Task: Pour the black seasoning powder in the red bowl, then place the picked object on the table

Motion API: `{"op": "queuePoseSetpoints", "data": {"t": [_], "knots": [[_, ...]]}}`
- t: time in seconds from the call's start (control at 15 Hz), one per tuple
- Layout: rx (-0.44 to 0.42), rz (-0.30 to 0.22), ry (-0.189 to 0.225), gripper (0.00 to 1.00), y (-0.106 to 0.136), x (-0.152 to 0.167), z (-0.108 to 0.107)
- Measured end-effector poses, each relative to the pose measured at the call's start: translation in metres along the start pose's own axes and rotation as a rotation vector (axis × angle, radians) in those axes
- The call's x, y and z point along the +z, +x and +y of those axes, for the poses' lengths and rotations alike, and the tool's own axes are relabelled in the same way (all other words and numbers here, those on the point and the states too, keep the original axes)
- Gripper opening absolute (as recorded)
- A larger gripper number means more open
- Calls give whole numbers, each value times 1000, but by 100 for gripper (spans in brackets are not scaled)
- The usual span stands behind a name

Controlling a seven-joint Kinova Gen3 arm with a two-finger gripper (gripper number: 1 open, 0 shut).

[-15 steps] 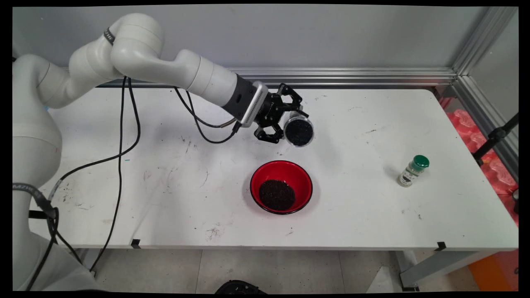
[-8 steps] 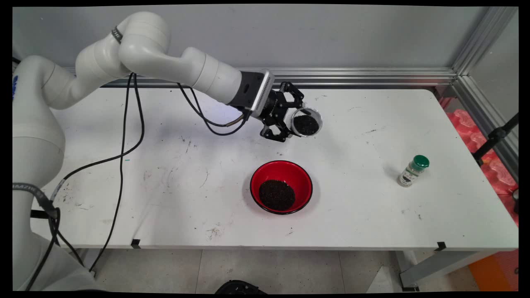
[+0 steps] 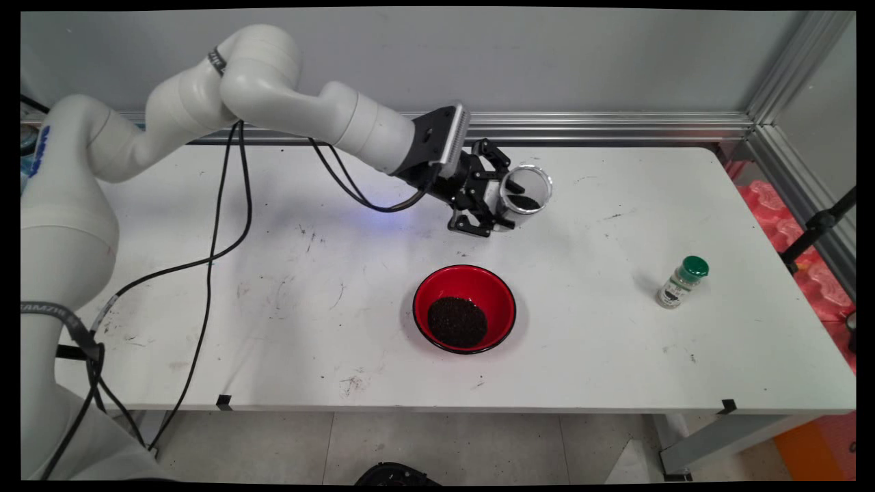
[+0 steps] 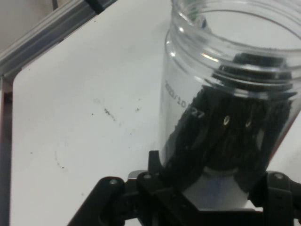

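Observation:
My gripper [image 3: 511, 198] is shut on a clear plastic jar [image 3: 526, 190], holding it above the table behind the red bowl [image 3: 497, 290]. The jar is still tilted with its mouth open upward and a lot of dark grains reaching up one side to near its neck. In the hand view the jar [image 4: 225, 66] fills the right side, with the gripper [image 4: 225, 141] clamped round its lower half and a black finger [image 4: 188, 136] seen against the white table. The red bowl sits in front of the jar, nearer the table's front, and holds a pile of dark grains [image 3: 456, 321].
A small spice bottle [image 3: 681, 281] with a green cap stands at the right of the white table [image 3: 615, 355]. An aluminium rail [image 3: 615, 126] runs along the back edge. Black cables [image 3: 219, 225] hang from the arm over the table's left side.
The jar has swung from tipped with its mouth toward the bowl to a lesser tilt. The gripper has carried it to the right and slightly back. The bowl and bottle have not moved.

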Motion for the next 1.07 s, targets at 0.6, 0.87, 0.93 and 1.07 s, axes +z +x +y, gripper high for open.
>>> {"op": "queuePoseSetpoints", "data": {"t": [0.6,0.87,0.93,1.07], "knots": [[-213,28,-24,0,4,37,-7],[-270,39,-28,0,6,55,-12],[-283,44,-29,0,7,61,-13],[-314,57,-35,0,9,71,-15]]}}
